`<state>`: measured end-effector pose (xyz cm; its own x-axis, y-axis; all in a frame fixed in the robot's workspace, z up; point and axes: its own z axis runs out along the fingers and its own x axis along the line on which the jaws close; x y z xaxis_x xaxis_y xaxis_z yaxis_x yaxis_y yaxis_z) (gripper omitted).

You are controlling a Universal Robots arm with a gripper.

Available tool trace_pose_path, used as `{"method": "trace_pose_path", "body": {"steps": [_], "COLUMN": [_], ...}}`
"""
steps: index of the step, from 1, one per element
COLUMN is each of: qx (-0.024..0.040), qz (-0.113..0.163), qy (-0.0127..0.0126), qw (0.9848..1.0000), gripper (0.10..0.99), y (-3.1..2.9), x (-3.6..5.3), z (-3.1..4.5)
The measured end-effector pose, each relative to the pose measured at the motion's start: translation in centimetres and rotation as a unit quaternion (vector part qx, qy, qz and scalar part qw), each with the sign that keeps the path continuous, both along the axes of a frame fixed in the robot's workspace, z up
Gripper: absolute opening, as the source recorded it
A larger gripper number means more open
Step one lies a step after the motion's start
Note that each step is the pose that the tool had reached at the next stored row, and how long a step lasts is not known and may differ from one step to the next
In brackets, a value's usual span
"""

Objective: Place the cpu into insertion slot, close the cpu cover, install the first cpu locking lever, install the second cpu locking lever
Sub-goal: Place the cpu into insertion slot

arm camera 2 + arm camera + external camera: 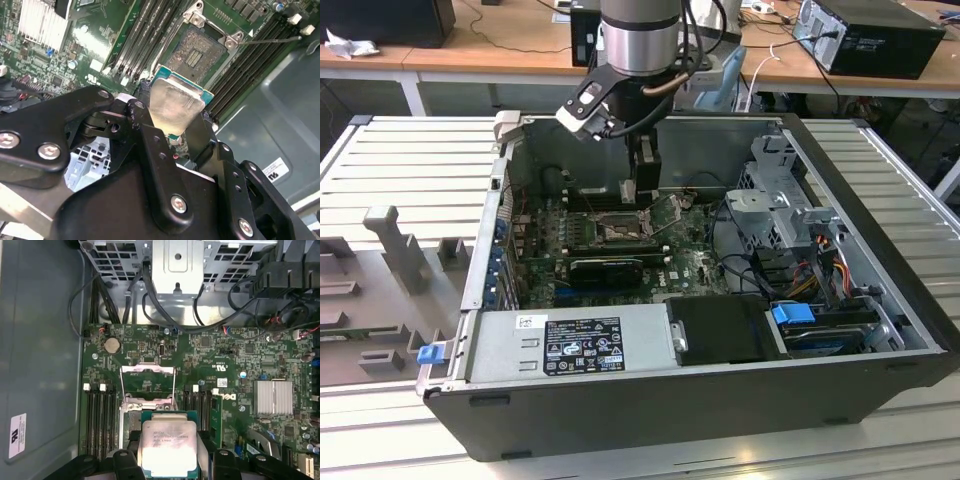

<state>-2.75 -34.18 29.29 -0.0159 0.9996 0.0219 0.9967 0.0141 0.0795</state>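
My gripper (641, 188) hangs inside the open computer case, shut on the cpu (167, 447), a square chip with a metallic face and a green edge. In both wrist views the black fingers (142, 117) pinch two opposite sides of the cpu (176, 102). The chip hovers just above and partly over the insertion slot (200, 50), whose dark pin field lies bare. The cpu cover (148, 368), a thin silvery frame, is swung open beyond the insertion slot (129, 421). A thin locking lever (270, 40) sticks out sideways, unlatched.
Black memory slots (97, 415) flank the socket on both sides. A finned heatsink (272, 397) sits nearby on the motherboard. A metal drive cage (780, 200) with cables (740, 255) stands at the exterior view's right. The power supply (580, 345) fills the case's front.
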Motion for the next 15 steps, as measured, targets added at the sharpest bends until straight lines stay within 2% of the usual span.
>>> {"method": "trace_pose_path", "body": {"steps": [4, 15], "qx": [0.0001, 0.0001], "qz": [0.000, -0.004], "qy": [0.0000, 0.0000], "qw": [1.0000, 1.0000], "gripper": [0.529, 0.529], "y": [0.02, 0.07], "x": [-0.50, -0.57], "z": [-0.94, -1.71]}}
